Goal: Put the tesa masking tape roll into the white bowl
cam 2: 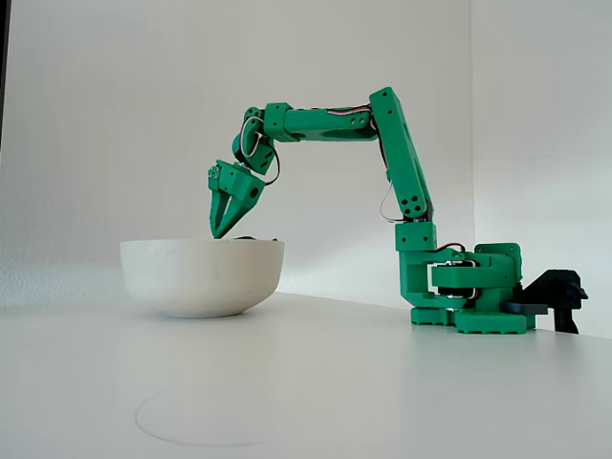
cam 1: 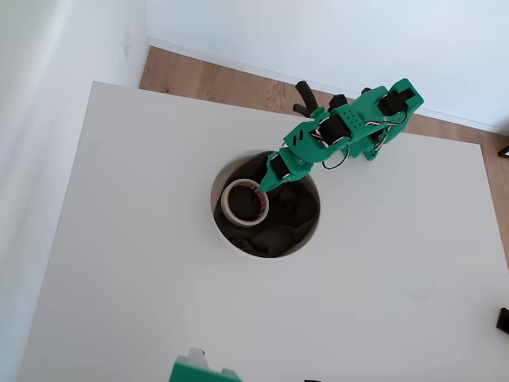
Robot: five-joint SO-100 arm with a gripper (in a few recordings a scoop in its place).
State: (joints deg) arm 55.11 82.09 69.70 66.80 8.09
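The cream tesa masking tape roll is inside the white bowl, over the dark cloth in its left half, with red-and-blue print showing on its inner core. My green gripper reaches down from the upper right, and its narrow tip meets the roll's upper-right edge, jaws shut. In the fixed view the gripper slants down to the left, with its tip at the rim of the bowl. The bowl's wall hides the roll there.
The arm's base stands on the white table to the right of the bowl, with a black part beside it. A second green piece shows at the bottom edge of the overhead view. A wall lies to the left.
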